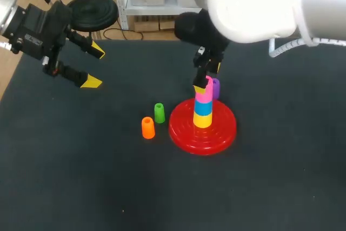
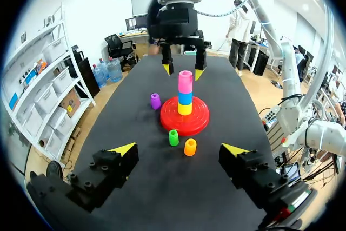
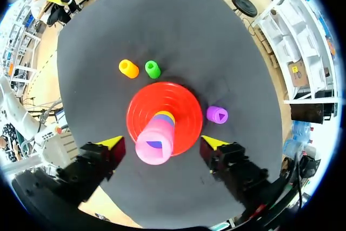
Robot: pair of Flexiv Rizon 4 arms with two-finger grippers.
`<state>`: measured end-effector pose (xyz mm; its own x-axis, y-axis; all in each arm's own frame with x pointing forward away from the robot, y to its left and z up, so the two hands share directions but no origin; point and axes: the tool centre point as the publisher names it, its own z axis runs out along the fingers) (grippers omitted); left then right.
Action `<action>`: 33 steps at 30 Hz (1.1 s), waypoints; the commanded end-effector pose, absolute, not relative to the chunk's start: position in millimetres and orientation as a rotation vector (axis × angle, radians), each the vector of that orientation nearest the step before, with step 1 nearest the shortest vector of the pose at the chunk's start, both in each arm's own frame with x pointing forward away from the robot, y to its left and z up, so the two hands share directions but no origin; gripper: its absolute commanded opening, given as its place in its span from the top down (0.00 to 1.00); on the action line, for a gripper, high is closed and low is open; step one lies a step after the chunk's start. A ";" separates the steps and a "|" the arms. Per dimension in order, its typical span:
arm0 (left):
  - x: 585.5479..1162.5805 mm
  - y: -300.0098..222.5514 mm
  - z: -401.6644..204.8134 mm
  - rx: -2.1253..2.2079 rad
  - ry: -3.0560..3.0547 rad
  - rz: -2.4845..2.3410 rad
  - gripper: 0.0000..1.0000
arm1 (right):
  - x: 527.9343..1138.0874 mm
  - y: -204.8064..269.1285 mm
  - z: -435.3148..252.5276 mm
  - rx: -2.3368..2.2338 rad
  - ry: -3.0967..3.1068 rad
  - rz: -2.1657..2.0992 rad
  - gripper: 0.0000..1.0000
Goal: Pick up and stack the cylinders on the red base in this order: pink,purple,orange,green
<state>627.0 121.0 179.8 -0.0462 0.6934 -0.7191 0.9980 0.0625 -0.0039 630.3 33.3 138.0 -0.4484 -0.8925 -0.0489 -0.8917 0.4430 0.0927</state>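
Red base [image 1: 221,133] near the middle of the table [image 1: 81,177], carrying a stack: yellow cylinder [image 1: 203,120] lowest, blue cylinder [image 1: 203,108] on that, pink cylinder [image 1: 204,96] on top. Right claw [image 2: 184,71] directly over the pink cylinder, spread wide, one yellow tip at each side of its upper end, neither touching, nothing gripped. Purple cylinder [image 1: 215,88] upright on the table just beside the base, toward the far edge. Green cylinder [image 1: 159,112] and orange cylinder [image 1: 147,127] upright, close together, just off the base toward the left edge. Left claw [image 1: 95,67] above the far left corner, spread wide, holding nothing.
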 end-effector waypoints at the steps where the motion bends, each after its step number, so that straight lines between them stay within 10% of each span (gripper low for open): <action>1: 626.1 121.1 179.4 1.684 1.797 -0.716 0.00 | 629.2 21.6 149.3 1.642 -2.716 -0.192 0.00; 33: 626.1 121.1 179.4 1.684 1.797 -0.716 0.00 | 734.8 -21.8 154.1 1.505 -2.912 -0.057 0.00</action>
<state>627.0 121.0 179.8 -0.0462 0.6934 -0.7191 0.9980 0.0625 -0.0039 713.8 -34.9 156.1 -0.5712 -0.8029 -0.1705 -0.8087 0.5860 -0.0503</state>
